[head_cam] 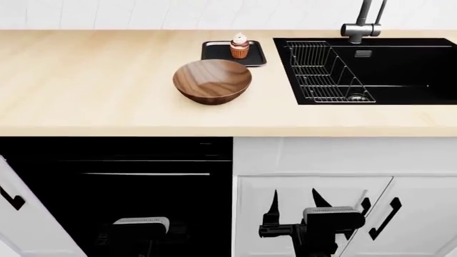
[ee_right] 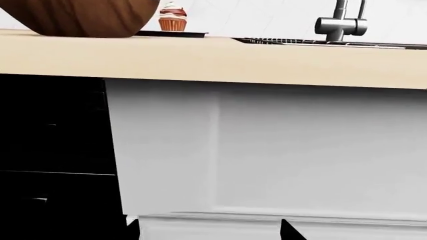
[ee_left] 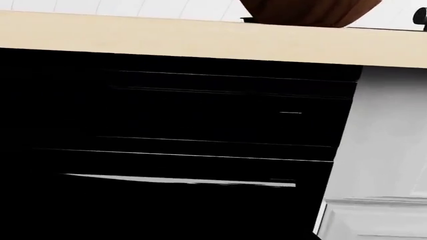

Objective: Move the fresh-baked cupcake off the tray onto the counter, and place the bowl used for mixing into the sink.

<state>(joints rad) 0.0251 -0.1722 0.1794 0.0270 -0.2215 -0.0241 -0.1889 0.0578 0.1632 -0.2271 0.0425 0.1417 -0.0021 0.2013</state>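
Note:
The cupcake point(head_cam: 239, 46) stands on the black tray point(head_cam: 214, 53) at the back of the beige counter point(head_cam: 85, 85). The brown wooden bowl point(head_cam: 212, 80) sits on the counter just in front of the tray. The black sink point(head_cam: 400, 69) is to their right. My right gripper point(head_cam: 294, 206) is open and empty, low in front of the white cabinet. My left gripper point(head_cam: 139, 225) hangs low before the black oven, its fingers lost against the black. The right wrist view shows the bowl point(ee_right: 80, 17), cupcake point(ee_right: 173, 19) and tray point(ee_right: 173, 34). The left wrist view shows the bowl's underside point(ee_left: 310, 12).
A wire dish rack point(head_cam: 325, 72) sits in the sink's left half, and a grey faucet point(head_cam: 364, 24) stands behind it. A black oven front point(head_cam: 143, 182) and white cabinet doors point(head_cam: 314, 187) with black handles lie below the counter edge.

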